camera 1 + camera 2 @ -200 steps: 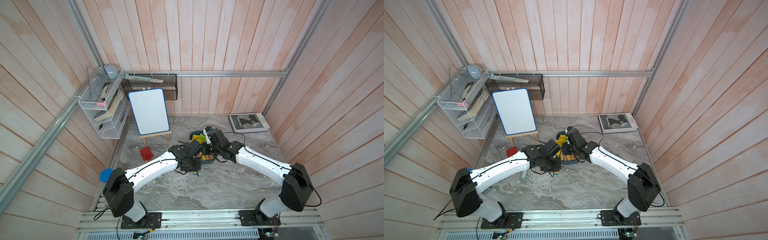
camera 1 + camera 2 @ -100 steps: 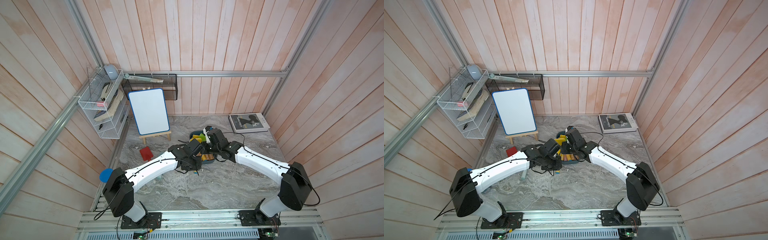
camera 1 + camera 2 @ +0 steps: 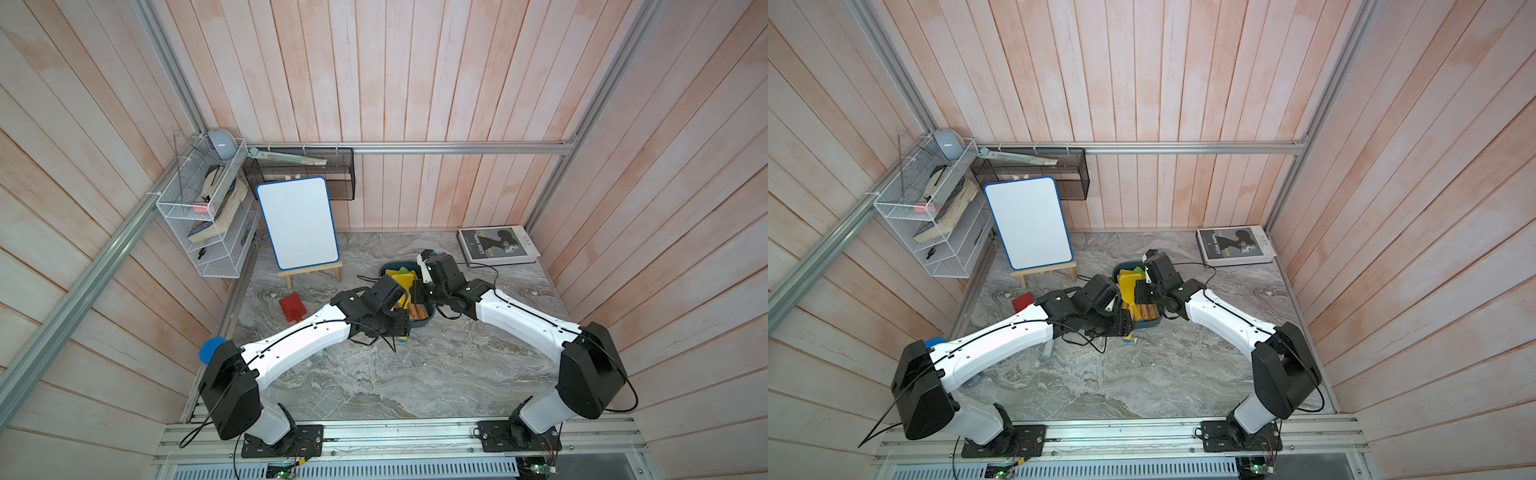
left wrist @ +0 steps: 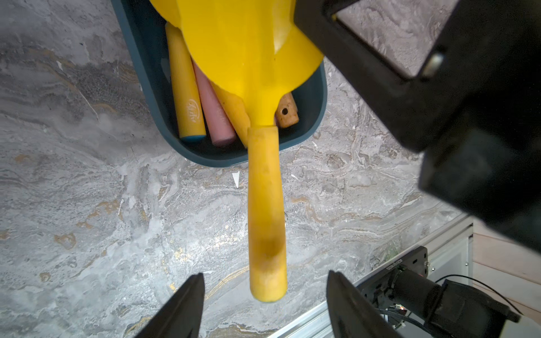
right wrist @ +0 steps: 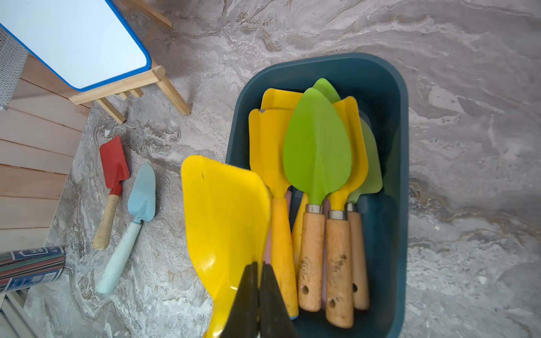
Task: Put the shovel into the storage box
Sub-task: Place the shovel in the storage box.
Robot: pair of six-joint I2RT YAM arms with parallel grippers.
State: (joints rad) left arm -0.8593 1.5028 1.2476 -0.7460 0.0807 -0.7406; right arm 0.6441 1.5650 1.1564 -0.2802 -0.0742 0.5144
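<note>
Yellow shovel [image 4: 265, 204], mid-frame in both top views: blade over the box [image 5: 401, 146], handle jutting past its rim above the tabletop [image 4: 117, 204]; my right jaws pinched on the blade edge, my left jaws apart, not touching the handle; lowering and release outstanding, I judge.

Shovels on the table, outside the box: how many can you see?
2. A red shovel lies near the easel. A blue shovel lies beside it, not touching it. Others may be hidden.
</note>
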